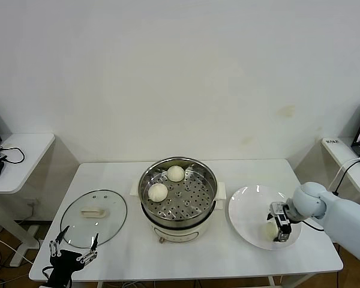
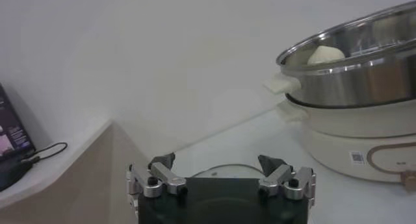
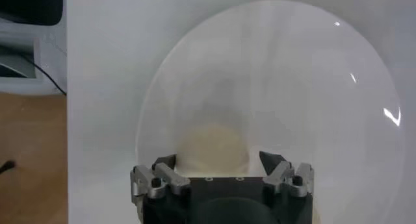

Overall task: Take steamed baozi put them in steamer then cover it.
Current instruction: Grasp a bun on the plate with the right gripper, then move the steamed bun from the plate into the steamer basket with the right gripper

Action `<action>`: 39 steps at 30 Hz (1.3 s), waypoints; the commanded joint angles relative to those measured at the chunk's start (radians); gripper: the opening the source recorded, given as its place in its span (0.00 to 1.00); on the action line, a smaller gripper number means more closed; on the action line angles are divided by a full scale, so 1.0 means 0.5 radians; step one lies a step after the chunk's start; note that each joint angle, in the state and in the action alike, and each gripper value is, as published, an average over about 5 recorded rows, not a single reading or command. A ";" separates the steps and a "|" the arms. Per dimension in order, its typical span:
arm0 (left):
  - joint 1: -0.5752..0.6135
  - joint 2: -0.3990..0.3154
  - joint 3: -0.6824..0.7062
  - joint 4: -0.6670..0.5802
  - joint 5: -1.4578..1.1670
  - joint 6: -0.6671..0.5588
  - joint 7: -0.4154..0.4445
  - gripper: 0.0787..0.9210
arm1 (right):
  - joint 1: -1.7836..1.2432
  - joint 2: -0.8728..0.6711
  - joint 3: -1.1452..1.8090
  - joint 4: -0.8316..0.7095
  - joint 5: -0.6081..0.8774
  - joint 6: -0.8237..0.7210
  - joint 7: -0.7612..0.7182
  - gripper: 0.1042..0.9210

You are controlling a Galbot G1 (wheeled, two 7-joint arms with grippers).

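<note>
A baozi (image 3: 214, 147) on the white plate (image 1: 246, 210) looks soft and light, so the spread right gripper (image 3: 219, 163) should pinch its sides gently, while two buns already sit in the steamer (image 1: 179, 186), and the left gripper (image 2: 220, 170) waits open near the cover (image 1: 95, 217).

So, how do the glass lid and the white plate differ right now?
The glass lid lies on the table left of the steamer; the white plate lies to its right. The lid is clear, with a cream handle on top; the plate is plain opaque white. The lid carries nothing; the plate holds two baozi, with the open right gripper at one of them. Both are round and lie flat.
</note>
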 commanded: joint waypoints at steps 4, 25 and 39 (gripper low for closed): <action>0.002 -0.005 0.002 -0.003 0.001 -0.002 -0.001 0.88 | 0.041 0.008 0.007 -0.008 0.022 -0.014 -0.042 0.57; -0.015 0.019 0.020 -0.024 -0.004 -0.001 0.001 0.88 | 1.501 -0.076 -0.697 0.150 0.556 -0.016 -0.160 0.55; -0.031 0.012 0.001 -0.013 -0.011 -0.003 0.000 0.88 | 2.080 0.675 -1.120 0.119 0.826 0.019 -0.063 0.55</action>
